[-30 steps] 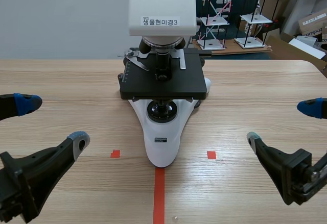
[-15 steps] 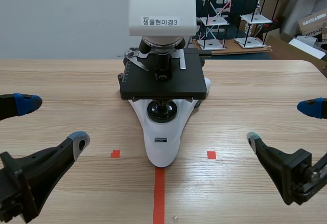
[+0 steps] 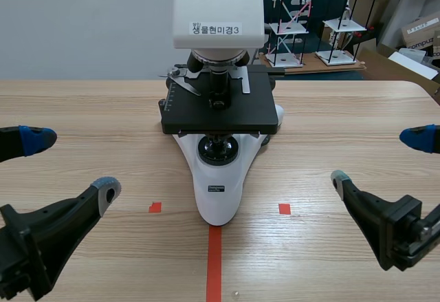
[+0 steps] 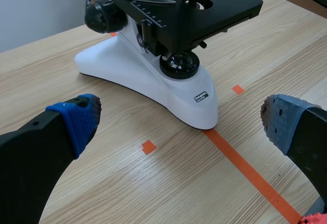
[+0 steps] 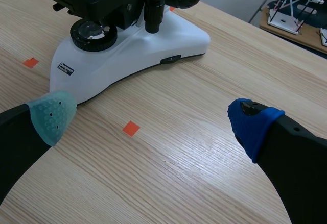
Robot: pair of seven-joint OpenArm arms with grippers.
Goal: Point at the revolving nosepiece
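So, quick rundown: the big white microscope with the black square stage (image 3: 218,192) sits mid-table on the light wood-grain table (image 3: 330,109). The rounded nose of its base sits right at the far end of the long orange-red tape line (image 3: 214,264). The revolving nosepiece (image 3: 218,58), that dark round turret, is tucked under the white boxy head (image 3: 218,6) and directly above the stage. One black objective lens (image 3: 218,82) hangs down from it toward the stage hole. The wrist views mostly catch the base, the stage and a round black focus knob (image 4: 99,17).

Left black gripper (image 3: 72,164) is low at the near left of the table, fingers spread wide and holding nothing, with one blue pad and one grey-green pad. Right black gripper (image 3: 379,159) mirrors it at the near right, also spread wide and holding nothing. Both are well apart from the microscope, and the nosepiece is higher up and farther back than either. Two small orange-red tape squares (image 3: 155,207) flank the base, one on each side.
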